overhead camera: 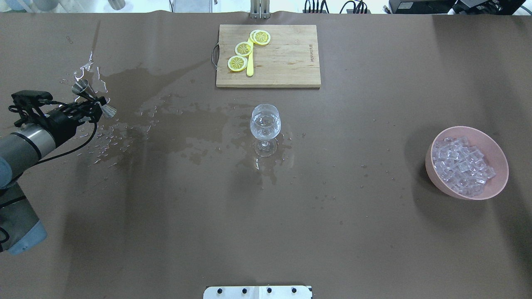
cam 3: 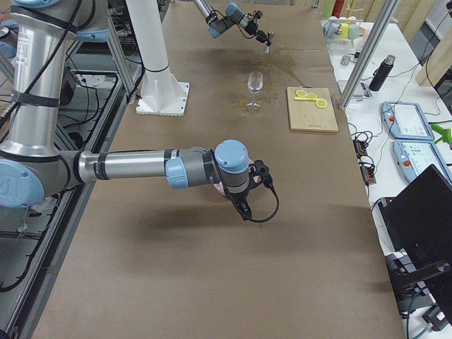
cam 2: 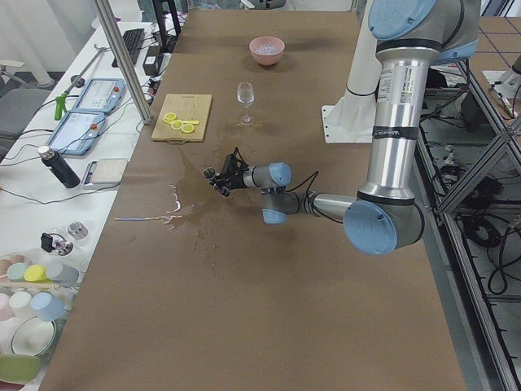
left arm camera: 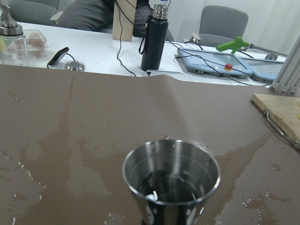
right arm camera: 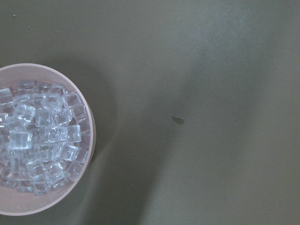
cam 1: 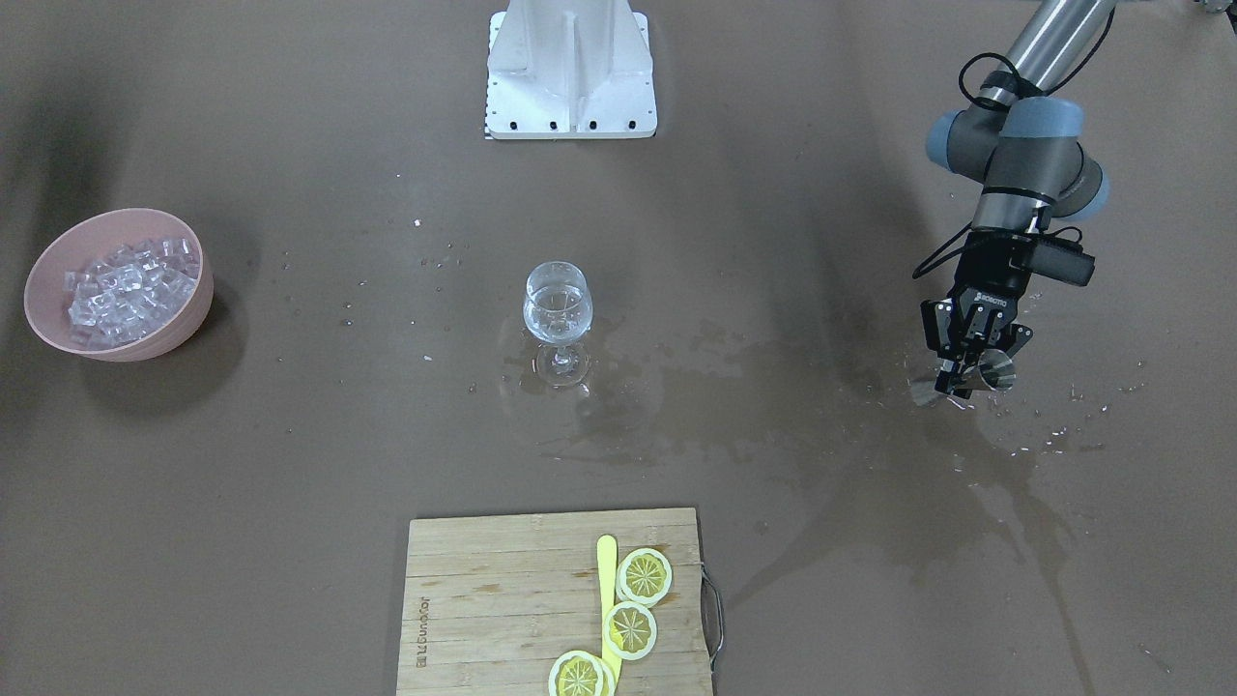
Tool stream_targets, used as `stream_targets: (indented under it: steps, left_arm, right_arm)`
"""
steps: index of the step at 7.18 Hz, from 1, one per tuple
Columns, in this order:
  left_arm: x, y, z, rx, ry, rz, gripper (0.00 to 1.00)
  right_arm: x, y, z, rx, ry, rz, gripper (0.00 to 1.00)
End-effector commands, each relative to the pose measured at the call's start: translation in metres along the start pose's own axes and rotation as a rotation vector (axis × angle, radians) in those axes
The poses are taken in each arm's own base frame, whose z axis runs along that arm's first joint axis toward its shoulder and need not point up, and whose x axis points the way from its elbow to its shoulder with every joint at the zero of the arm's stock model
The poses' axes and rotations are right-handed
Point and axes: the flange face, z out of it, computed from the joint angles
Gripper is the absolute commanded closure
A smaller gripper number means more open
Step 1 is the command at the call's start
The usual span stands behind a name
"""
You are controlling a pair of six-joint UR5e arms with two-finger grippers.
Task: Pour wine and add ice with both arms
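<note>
A stemmed wine glass (cam 1: 557,307) (overhead camera: 265,123) stands upright mid-table, with clear wine (overhead camera: 265,131) low in its bowl. A heap of ice (cam 1: 130,290) (overhead camera: 459,166) (right arm camera: 37,140) fills a pink bowl (cam 1: 186,324) (overhead camera: 496,160) at the robot's right. My left gripper (cam 1: 969,372) (overhead camera: 94,101) is at the table's left side, shut on the waist of a steel jigger (cam 1: 998,371) (overhead camera: 109,110) (left arm camera: 171,180) held tilted just above the wet table. My right gripper (cam 3: 244,210) hangs near the bowl. It shows only in the exterior right view, and it is open.
A wooden cutting board (cam 1: 483,599) (overhead camera: 282,62) with three lemon slices (overhead camera: 244,49) and a yellow knife lies at the far edge. Spilled liquid (overhead camera: 137,83) spreads from the jigger towards the glass. The white pedestal (cam 1: 570,68) stands at the robot's side.
</note>
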Motion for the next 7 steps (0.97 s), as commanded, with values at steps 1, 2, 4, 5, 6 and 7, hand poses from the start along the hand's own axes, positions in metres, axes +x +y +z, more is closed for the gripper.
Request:
stream_targets:
  steps: [1,2,4,5,6,7]
  left_arm:
    - [0.005,-0.009,0.002,0.024,0.021,0.011,1.00]
    - [0.007,-0.012,0.001,0.035,0.026,0.112,1.00]
    - [0.021,-0.023,0.005,0.090,0.013,0.142,1.00]
    - [0.029,-0.025,0.007,0.085,0.027,0.139,1.00]
    - [0.030,-0.021,0.011,0.060,0.029,0.144,1.00]
    - [0.036,-0.023,0.015,0.061,0.030,0.147,1.00]
  right_arm:
    - [0.000,0.000,0.000,-0.001,0.000,0.001,0.00]
    - [0.000,0.000,0.000,-0.001,0.000,0.003,0.00]
    - [0.000,0.000,0.000,-0.001,0.000,0.003,0.00]
    - [0.001,0.001,0.001,-0.002,-0.001,0.006,0.00]
    - [0.001,0.001,0.001,-0.003,0.001,0.006,0.00]
    - [0.002,0.002,0.002,-0.006,0.000,0.010,0.00]
